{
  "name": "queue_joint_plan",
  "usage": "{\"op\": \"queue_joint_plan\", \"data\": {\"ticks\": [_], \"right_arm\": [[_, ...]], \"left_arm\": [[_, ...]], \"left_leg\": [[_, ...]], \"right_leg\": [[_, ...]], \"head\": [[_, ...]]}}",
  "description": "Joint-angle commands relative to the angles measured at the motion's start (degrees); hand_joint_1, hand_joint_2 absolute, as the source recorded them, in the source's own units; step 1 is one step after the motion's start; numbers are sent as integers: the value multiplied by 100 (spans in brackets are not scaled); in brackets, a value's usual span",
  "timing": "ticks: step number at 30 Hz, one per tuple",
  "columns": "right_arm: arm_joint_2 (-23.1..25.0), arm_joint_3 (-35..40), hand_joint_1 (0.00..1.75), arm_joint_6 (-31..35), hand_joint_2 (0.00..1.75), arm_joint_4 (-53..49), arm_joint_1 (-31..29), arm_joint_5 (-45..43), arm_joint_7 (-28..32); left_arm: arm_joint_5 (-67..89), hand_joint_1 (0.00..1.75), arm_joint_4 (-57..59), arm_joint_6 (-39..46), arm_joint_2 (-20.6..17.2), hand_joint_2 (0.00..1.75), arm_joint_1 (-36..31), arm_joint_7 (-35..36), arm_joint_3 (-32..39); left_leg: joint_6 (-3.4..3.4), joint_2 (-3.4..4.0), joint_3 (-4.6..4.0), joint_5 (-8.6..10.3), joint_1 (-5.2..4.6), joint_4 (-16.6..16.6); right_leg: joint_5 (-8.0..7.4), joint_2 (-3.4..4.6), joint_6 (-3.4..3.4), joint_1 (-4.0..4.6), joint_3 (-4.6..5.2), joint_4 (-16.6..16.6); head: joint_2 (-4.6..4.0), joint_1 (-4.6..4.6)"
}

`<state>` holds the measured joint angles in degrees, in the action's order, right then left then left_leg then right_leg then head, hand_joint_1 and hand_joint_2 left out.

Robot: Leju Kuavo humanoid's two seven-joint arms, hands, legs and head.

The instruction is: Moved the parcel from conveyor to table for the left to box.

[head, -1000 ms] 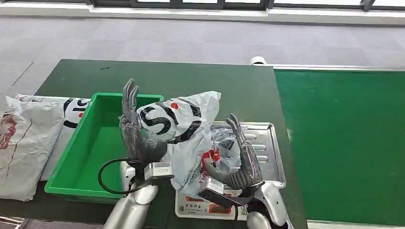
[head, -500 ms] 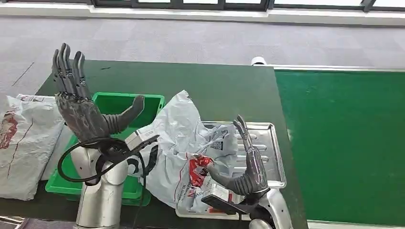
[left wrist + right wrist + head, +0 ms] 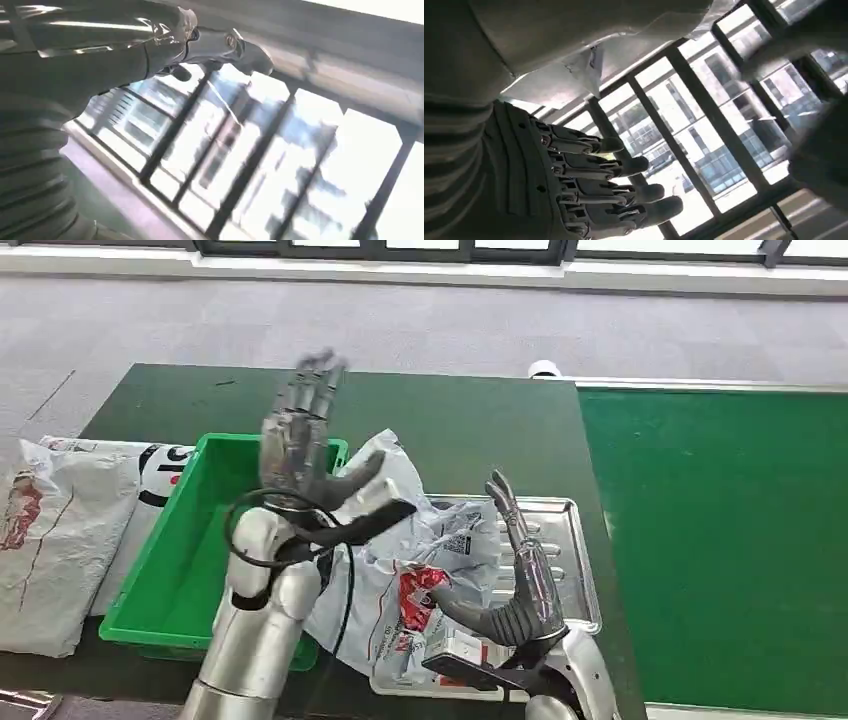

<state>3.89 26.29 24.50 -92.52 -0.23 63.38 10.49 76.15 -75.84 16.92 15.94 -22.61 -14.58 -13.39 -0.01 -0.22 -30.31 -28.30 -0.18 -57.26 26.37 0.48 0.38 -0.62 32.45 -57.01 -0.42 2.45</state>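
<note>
- crumpled white plastic parcel bag (image 3: 400, 560) sits centre frame, slumped across the steel tray (image 3: 580, 540) on the dark green counter (image 3: 480, 430), beside the green plastic bin (image 3: 190, 540).
- left hand (image 3: 300, 435) raised above it, fingers spread, holding nothing; judged set to reach for boxing.
- right hand (image 3: 520, 580) open, upright at the parcel's right side, likely steadying it.

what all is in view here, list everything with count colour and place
parcel: one, white plastic bag with red and black print, lying partly on the scale tray, between the two hands
scale: one, silver tray on a white base, near table edge
bin: one, green, left of the parcel
other bags: at least two, white, left of the bin
table: one, dark green
conveyor: one, bright green belt, right of the table
left hand: raised above the bin's far corner, fingers spread, blurred
right hand: open, upright beside the parcel over the tray
</note>
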Motion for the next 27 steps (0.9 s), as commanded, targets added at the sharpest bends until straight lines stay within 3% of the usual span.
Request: {"op": "queue_joint_plan", "data": {"ticks": [1,5,11,17,19,20,27], "right_arm": [[-313,-90,0,-56,175,88,-328,-322,291],[-323,-42,0,-143,175,180,-554,-437,314],[-396,-3,0,-216,175,379,-800,-704,443],[-345,6,0,-326,175,426,-954,-794,481],[-306,7,0,-397,175,520,-1086,-838,493],[-299,3,0,-411,175,548,-1114,-846,496],[-296,10,0,-423,175,611,-1145,-883,528]], "left_arm": [[-348,0,3973,-295,-682,175,-1027,-299,-1586],[-449,0,4309,-570,-684,175,-1048,-423,-1641],[-597,0,3527,-1055,-1001,175,-485,-477,-1784],[-708,0,3317,-1292,-1236,175,-449,-487,-1825],[-706,14,3315,-1320,-1263,175,-427,-493,-1869],[-717,175,3295,-1321,-1265,175,-407,-506,-1872],[-706,175,3169,-1387,-1322,175,-368,-505,-1946]], "left_leg": [[-2,0,23,4,-2,16],[-6,13,18,3,3,14],[-3,29,14,-1,1,14],[-6,33,27,4,3,28],[-10,33,32,13,7,44],[-6,33,32,3,2,25],[-6,23,7,-7,3,20]], "right_leg": [[-1,-2,2,-2,-23,13],[-5,12,-1,4,-13,14],[-3,29,0,1,-1,6],[-9,25,-2,3,-22,18],[-20,24,-3,8,-33,39],[-8,29,0,2,-29,15],[6,16,2,3,-54,12]], "head": [[0,-2],[0,-2],[0,0],[0,0],[0,0],[0,0],[0,0]]}}
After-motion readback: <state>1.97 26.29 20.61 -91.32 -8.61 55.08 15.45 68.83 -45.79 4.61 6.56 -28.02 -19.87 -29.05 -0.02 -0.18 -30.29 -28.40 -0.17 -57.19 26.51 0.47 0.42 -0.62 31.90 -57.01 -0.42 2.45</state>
